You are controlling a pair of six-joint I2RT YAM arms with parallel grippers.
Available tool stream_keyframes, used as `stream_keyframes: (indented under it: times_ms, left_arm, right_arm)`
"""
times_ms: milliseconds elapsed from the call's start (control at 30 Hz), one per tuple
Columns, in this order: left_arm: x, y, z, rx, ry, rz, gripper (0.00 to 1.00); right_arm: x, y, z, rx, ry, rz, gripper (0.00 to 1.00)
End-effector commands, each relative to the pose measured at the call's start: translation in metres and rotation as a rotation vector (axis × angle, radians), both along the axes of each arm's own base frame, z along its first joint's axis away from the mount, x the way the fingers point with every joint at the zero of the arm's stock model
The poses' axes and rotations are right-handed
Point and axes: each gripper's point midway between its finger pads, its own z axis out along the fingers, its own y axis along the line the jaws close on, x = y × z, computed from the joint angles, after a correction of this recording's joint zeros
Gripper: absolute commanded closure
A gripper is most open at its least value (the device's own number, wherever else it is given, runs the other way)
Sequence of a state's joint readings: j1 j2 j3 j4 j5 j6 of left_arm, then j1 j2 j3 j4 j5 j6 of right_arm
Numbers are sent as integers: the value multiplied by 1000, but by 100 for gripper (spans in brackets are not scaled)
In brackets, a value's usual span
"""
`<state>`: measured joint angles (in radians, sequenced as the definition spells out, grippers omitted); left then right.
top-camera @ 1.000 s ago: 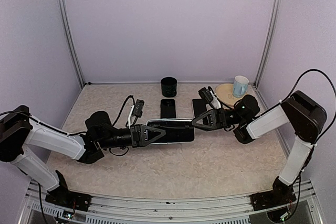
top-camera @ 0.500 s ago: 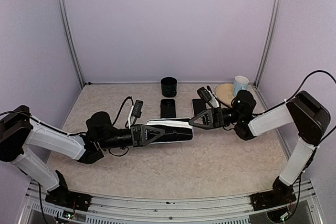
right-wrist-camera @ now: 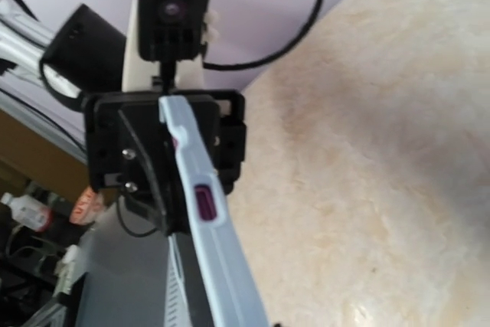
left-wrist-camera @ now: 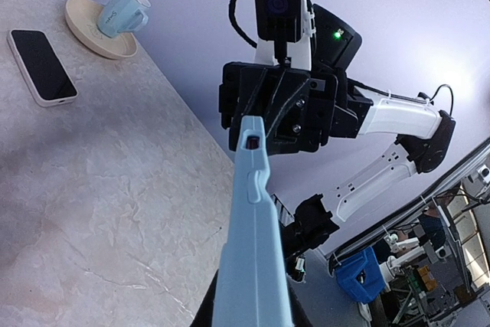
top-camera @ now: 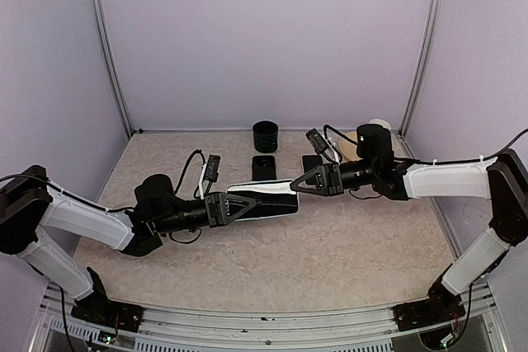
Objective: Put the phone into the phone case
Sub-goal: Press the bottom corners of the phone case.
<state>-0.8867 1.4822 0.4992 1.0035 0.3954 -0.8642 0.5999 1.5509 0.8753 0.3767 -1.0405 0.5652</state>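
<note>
The case, pale blue at the rim and dark across its face, was held clear of the table between the two arms and tilted partly on edge. Its left end was pinched by the left gripper and its right end by the right gripper, each pair of fingers pressed down on it. The dark face was judged to be the phone lying in the case, but whether it was fully seated could not be told. Two other phones lay flat on the table just behind.

The step was judged to be the seating of the phone. It would be done best with both grips kept on the rim at the ends, so that the corners were left free to snap over. The arms should be moved together, since any twist between them would be passed into the thin shell. The side button should be matched to its place before pressure was added, and the pressing might be better done against the table.

No brand could be read on the case. A faint mark on the mug, set on its plate, was too small to read.
</note>
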Motion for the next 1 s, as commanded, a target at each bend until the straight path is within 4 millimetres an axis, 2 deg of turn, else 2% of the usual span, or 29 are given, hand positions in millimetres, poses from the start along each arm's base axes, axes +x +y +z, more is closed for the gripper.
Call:
stream_keyframes:
  times_ms: [0,133,333,667,767,967]
  left_arm:
    - [1,0,14,-47,-31,8,100]
    - [1,4,15,-56,-36,17,100]
    - [-1,11,25,-89,-60,26,100]
    - [-5,23,41,-137,-100,40,100]
    - [-7,24,46,-151,-111,37,100]
    - [-6,24,50,-159,-117,38,100]
  right_arm:
    - [5,3,6,-49,-97,-57,90]
    - [1,1,12,-33,-112,-45,71]
    - [-13,-5,24,28,-87,25,50]
    - [-16,-11,6,11,-45,26,42]
    - [-19,-12,1,6,-39,32,42]
    - [-38,-9,8,49,-41,116,42]
